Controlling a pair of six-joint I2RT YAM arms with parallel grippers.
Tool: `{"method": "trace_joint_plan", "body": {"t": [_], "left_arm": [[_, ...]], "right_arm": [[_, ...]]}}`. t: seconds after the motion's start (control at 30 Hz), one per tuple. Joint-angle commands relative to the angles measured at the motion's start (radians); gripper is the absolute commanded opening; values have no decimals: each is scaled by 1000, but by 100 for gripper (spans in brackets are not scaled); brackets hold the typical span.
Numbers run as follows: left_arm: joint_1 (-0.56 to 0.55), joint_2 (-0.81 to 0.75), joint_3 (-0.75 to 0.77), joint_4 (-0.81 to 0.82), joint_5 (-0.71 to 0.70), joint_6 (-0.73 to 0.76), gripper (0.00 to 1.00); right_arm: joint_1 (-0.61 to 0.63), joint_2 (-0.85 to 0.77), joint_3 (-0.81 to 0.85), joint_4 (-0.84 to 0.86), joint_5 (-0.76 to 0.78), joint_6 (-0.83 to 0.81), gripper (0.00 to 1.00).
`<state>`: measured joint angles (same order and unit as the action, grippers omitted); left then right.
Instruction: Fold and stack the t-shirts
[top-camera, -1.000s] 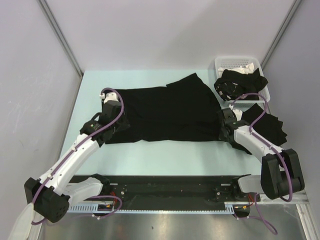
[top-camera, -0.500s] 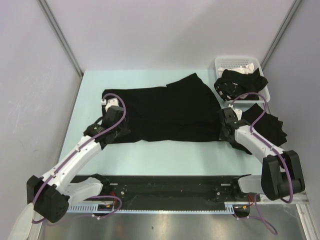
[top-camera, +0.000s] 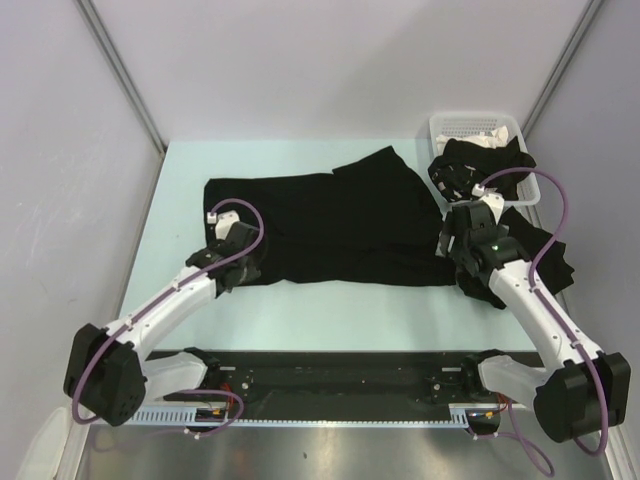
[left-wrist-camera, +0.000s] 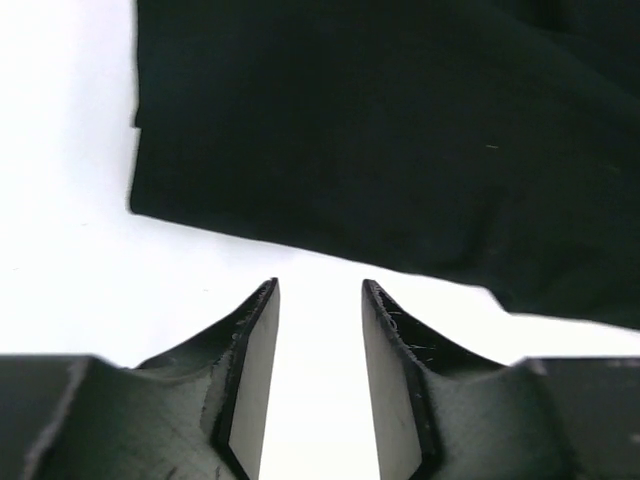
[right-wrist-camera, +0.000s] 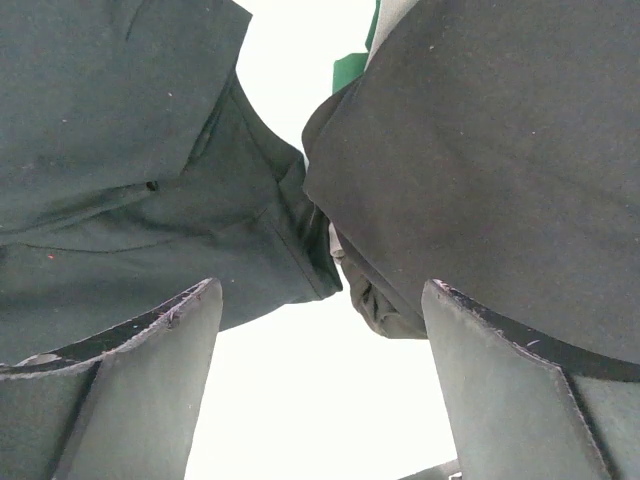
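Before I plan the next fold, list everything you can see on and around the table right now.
spread t-shirt: one, black, laid flat mid-table
heaped t-shirts: count unclear, black, draped over the basket's near side
bunched t-shirt: at least one, black, right table edge
basket: one, white slotted, far right corner
table: one, pale green
left gripper: one, black fingers, open and empty, just off the spread t-shirt's near edge
right gripper: one, open and empty, at the spread t-shirt's right end

Left jaws backed nearward off t-shirt (top-camera: 330, 225) edge (slightly wider now); right jaws sprang wide apart.
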<state>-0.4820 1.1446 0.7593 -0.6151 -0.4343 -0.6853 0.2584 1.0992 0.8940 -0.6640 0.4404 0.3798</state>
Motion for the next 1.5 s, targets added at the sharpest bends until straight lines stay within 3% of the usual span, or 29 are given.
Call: {"method": "trace_joint_plan", "body": {"t": [0.0, 0.07, 0.2, 0.5, 0.87, 1.47], "left_arm": [[-4, 78, 47, -34, -141, -37, 46], [-4, 113, 75, -43, -159, -36, 48], [3, 184, 104, -64, -216, -68, 65], [117, 75, 3, 105, -80, 39, 74], [218, 7, -136, 221, 86, 84, 78], [306, 87, -140, 227, 51, 69, 77]], "right_arm": [[-4, -47, 55, -29, 18, -35, 87], [-4, -70, 62, -34, 18, -53, 88], [-4, -94, 71, -39, 46, -90, 91], [-5, -93, 77, -28, 40, -122, 100], [8, -85, 77, 60, -5, -114, 100], [41, -93, 77, 89, 121, -52, 100]]}}
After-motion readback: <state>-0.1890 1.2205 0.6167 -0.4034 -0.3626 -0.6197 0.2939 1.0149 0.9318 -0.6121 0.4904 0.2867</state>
